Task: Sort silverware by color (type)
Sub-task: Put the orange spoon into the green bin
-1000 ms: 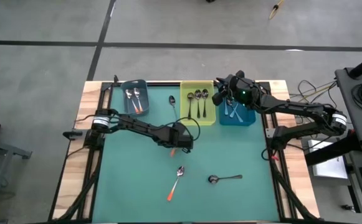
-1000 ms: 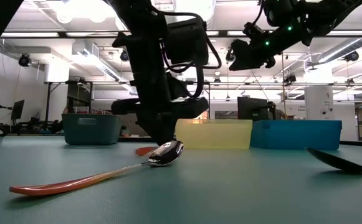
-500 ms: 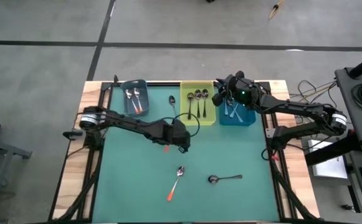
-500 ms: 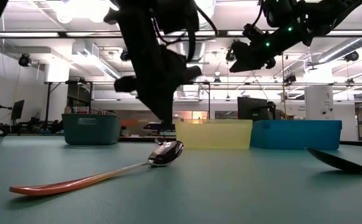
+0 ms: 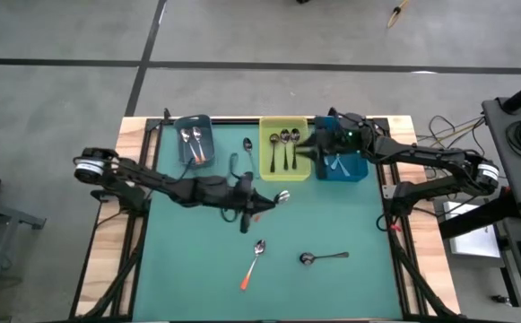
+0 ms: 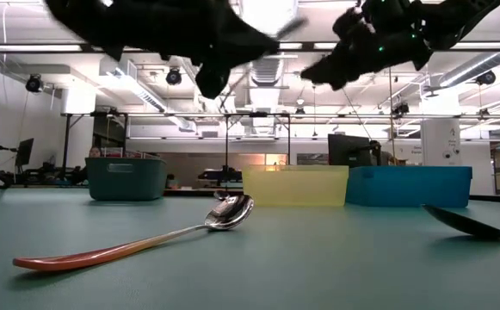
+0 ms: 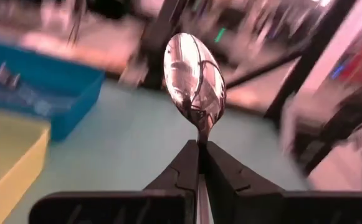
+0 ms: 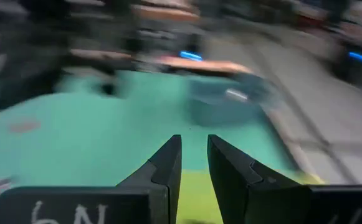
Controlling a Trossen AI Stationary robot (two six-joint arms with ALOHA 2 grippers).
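Note:
My left gripper [image 5: 267, 201] hangs above the middle of the green table, shut on a spoon whose shiny bowl [image 5: 282, 196] sticks out past the fingertips toward the right; its orange handle shows behind the fingers. My right gripper [image 5: 303, 144] hovers open over the yellow bin [image 5: 301, 170], with nothing between its fingers [image 8: 168, 163]. On the table lie an orange-handled spoon [image 5: 254, 258], a dark spoon [image 5: 323, 258] and another spoon [image 5: 248, 149] between the bins. My left gripper pinches the spoon's neck [image 7: 200, 135], just behind the bowl, between its two fingertips. The fingers lie about level, pointing toward the table's right, along the spoon. The spoon is lifted clear of the table, with its bowl [image 7: 194, 78] ahead of the fingertips.
Three bins stand along the far edge: a grey-blue one [image 5: 195, 126] with orange-handled spoons, the yellow one with three dark-handled spoons, and a blue one [image 5: 354, 170] with pale spoons. The low view shows the orange-handled spoon [image 6: 129, 245] close by and the dark spoon's bowl [image 6: 465, 222].
My left gripper has risen from the table with the spoon and tipped from pointing down to about level, so the bowl now points right, clear of the table. My right gripper has swung its wrist toward the table's left, over the yellow bin.

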